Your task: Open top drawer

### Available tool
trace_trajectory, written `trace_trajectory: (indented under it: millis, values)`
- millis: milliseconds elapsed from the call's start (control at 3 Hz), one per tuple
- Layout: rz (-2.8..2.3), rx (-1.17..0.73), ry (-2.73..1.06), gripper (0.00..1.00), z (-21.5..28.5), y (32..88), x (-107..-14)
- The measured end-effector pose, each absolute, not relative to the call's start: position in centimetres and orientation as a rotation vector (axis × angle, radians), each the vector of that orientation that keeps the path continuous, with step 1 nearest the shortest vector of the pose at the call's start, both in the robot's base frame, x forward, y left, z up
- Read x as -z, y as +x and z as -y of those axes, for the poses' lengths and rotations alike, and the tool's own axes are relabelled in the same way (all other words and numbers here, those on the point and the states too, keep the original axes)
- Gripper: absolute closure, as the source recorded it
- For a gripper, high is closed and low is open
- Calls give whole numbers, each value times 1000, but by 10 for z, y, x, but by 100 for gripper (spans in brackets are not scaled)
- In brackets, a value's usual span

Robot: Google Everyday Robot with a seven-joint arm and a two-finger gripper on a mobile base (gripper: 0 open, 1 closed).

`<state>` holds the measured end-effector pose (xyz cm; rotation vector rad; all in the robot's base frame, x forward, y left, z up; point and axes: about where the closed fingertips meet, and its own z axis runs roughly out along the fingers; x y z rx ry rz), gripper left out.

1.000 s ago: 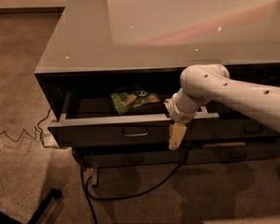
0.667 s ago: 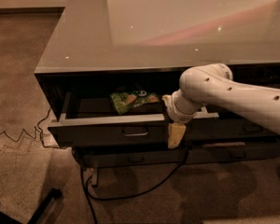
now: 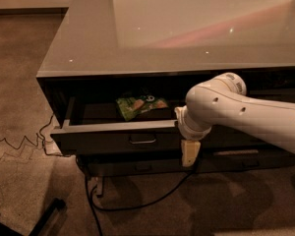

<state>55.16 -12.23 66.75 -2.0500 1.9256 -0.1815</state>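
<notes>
The top drawer (image 3: 113,140) is a wide dark grey drawer under the glossy counter top. It stands pulled out partway, with a small metal pull (image 3: 142,140) at the centre of its front panel. A green snack bag (image 3: 140,105) lies inside it. My gripper (image 3: 189,154) hangs from the white arm, pointing down in front of the drawer's front panel, just right of the pull. Its cream-coloured fingers (image 3: 189,151) sit over the lower edge of the panel.
The counter top (image 3: 177,28) overhangs the drawer. Lower dark drawers (image 3: 241,156) sit beneath. A black cable (image 3: 137,200) runs over the carpet in front of the cabinet, with a thin wire (image 3: 19,144) at the left. A dark bar (image 3: 44,218) lies at the bottom left.
The arm has shifted slightly right and up. The drawer stays pulled out about as far as before.
</notes>
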Motion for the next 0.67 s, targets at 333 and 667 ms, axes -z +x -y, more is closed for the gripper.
trace_trajectory:
  millis: [333, 667]
  values:
    - [-1966, 152, -2068, 0, 130, 547, -651]
    - [-1966, 152, -2068, 0, 130, 547, -651]
